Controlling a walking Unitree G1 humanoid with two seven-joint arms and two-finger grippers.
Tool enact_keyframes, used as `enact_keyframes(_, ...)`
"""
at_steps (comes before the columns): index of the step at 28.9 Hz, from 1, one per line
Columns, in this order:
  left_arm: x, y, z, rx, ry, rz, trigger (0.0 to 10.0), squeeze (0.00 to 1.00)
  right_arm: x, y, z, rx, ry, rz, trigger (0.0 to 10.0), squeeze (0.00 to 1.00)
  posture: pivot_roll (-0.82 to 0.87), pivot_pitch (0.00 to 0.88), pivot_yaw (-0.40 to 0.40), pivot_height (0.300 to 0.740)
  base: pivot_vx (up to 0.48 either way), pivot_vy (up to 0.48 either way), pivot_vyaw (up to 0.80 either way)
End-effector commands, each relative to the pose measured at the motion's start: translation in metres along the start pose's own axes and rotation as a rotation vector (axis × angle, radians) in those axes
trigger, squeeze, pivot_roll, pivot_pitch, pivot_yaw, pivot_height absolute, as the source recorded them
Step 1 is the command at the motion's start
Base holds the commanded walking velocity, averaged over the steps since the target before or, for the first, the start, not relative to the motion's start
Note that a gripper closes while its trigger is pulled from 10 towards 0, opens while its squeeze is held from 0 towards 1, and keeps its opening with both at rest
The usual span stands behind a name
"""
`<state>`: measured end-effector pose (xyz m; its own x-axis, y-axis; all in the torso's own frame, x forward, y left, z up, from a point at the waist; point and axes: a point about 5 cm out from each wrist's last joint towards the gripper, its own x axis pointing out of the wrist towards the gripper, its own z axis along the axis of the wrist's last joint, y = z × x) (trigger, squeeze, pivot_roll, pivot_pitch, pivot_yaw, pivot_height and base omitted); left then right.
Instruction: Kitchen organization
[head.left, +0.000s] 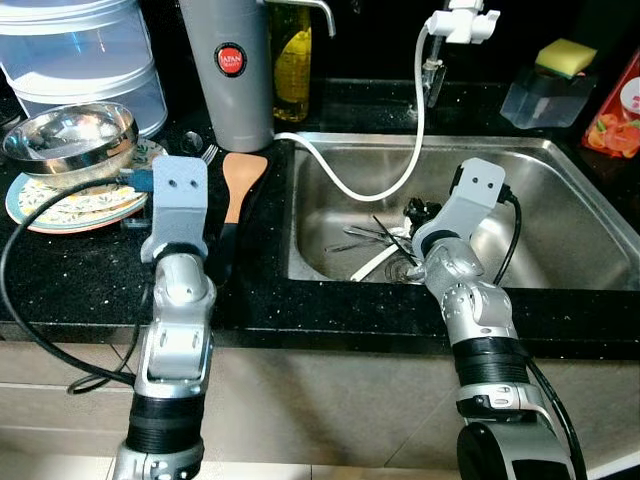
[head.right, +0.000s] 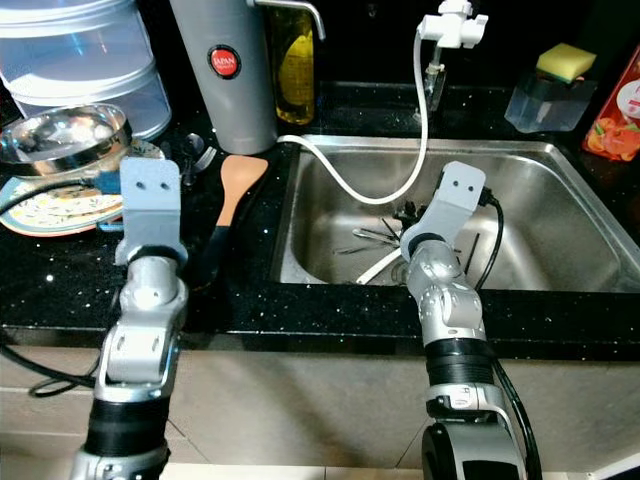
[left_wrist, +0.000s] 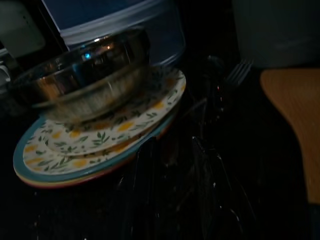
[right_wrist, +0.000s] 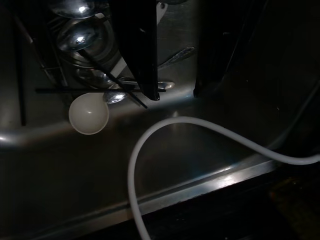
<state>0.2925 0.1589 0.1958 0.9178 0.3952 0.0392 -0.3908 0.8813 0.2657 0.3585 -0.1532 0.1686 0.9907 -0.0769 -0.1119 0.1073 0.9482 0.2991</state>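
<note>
Your left arm (head.left: 178, 250) reaches over the black counter (head.left: 70, 270), beside a wooden spatula (head.left: 240, 185). Steel bowl (head.left: 70, 140) sits on stacked plates (head.left: 60, 205). Your right arm (head.left: 465, 230) reaches into the sink (head.left: 560, 230), above cutlery (head.left: 375, 240). White hose (head.left: 400, 165) loops down from the tap.

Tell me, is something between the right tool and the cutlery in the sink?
Nothing solid blocks it. The right tool hangs open just above the cutlery. The white hose curves across the sink beside it, clear of the spoons.
</note>
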Motion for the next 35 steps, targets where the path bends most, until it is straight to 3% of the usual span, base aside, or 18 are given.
enact_keyframes(1, -0.005, -0.001, -0.008, -0.021, 0.057, 0.002, 10.0, 0.0, 0.001, 0.0, -0.005, 0.007, 0.016, -0.006, 10.0, 0.0, 0.18, 0.0, -0.035, 0.74, 0.0, 0.0, 0.0)
enact_keyframes(4, -0.005, 0.003, -0.016, -0.043, 0.124, 0.012, 10.0, 0.0, 0.002, 0.0, -0.004, 0.006, 0.013, -0.005, 10.0, 0.0, 0.18, 0.0, -0.036, 0.74, 0.0, 0.0, 0.0)
enact_keyframes(5, -0.005, 0.004, -0.017, -0.05, 0.133, 0.011, 10.0, 0.07, 0.002, 0.0, -0.004, 0.006, 0.013, -0.004, 10.0, 0.0, 0.18, 0.0, -0.036, 0.74, 0.0, 0.0, 0.0)
enact_keyframes(6, -0.005, 0.004, -0.017, -0.05, 0.133, 0.011, 10.0, 0.07, 0.002, 0.0, -0.004, 0.006, 0.013, -0.004, 10.0, 0.0, 0.18, 0.0, -0.036, 0.74, 0.0, 0.0, 0.0)
enact_keyframes(7, -0.005, 0.005, -0.016, -0.058, 0.121, -0.004, 10.0, 1.0, 0.002, 0.0, -0.004, 0.006, 0.012, -0.004, 10.0, 0.0, 0.18, 0.0, -0.038, 0.74, 0.0, 0.0, 0.0)
enact_keyframes(10, -0.003, 0.007, -0.008, -0.002, 0.064, 0.002, 10.0, 1.0, 0.002, 0.0, -0.004, 0.007, 0.012, -0.001, 10.0, 0.0, 0.18, 0.0, -0.038, 0.74, 0.0, 0.0, 0.0)
enact_keyframes(11, -0.002, 0.007, -0.001, 0.044, 0.013, 0.007, 10.0, 0.35, 0.002, 0.001, -0.004, 0.008, 0.011, 0.001, 10.0, 0.0, 0.18, 0.0, -0.037, 0.74, 0.0, 0.0, 0.0)
enact_keyframes(12, -0.002, 0.007, 0.001, 0.063, -0.012, 0.009, 10.0, 0.0, 0.002, 0.001, -0.004, 0.008, 0.011, 0.002, 10.0, 0.0, 0.18, 0.0, -0.037, 0.74, 0.0, 0.0, 0.0)
enact_keyframes(15, -0.003, 0.006, 0.004, 0.077, -0.037, -0.004, 10.0, 0.0, 0.003, 0.002, -0.004, 0.01, 0.009, 0.004, 10.0, 0.0, 0.19, 0.0, -0.036, 0.74, 0.0, 0.0, 0.0)
enact_keyframes(16, -0.004, 0.004, 0.002, 0.047, -0.02, -0.021, 10.0, 1.0, 0.003, 0.002, -0.004, 0.01, 0.009, 0.005, 10.0, 0.0, 0.18, 0.0, -0.034, 0.74, 0.0, 0.0, 0.0)
enact_keyframes(22, -0.004, 0.005, -0.002, 0.032, 0.024, -0.026, 10.0, 1.0, 0.002, 0.002, -0.004, 0.011, 0.008, 0.006, 10.0, 0.0, 0.18, 0.0, -0.035, 0.74, 0.0, 0.0, 0.0)
enact_keyframes(23, -0.003, 0.004, -0.011, -0.005, 0.094, -0.042, 10.0, 0.0, 0.002, 0.002, -0.004, 0.011, 0.008, 0.006, 10.0, 0.0, 0.18, 0.0, -0.034, 0.74, 0.0, 0.0, 0.0)
enact_keyframes(31, 0.005, 0.004, -0.029, -0.067, 0.219, -0.108, 10.0, 0.0, 0.002, 0.002, -0.004, 0.011, 0.008, 0.006, 10.0, 0.0, 0.19, 0.0, -0.039, 0.74, 0.0, 0.0, 0.0)
enact_keyframes(35, 0.022, 0.016, -0.033, -0.075, 0.247, -0.101, 10.0, 0.0, 0.003, 0.002, -0.004, 0.012, 0.009, 0.004, 10.0, 0.0, 0.18, 0.0, -0.041, 0.74, 0.0, 0.0, 0.0)
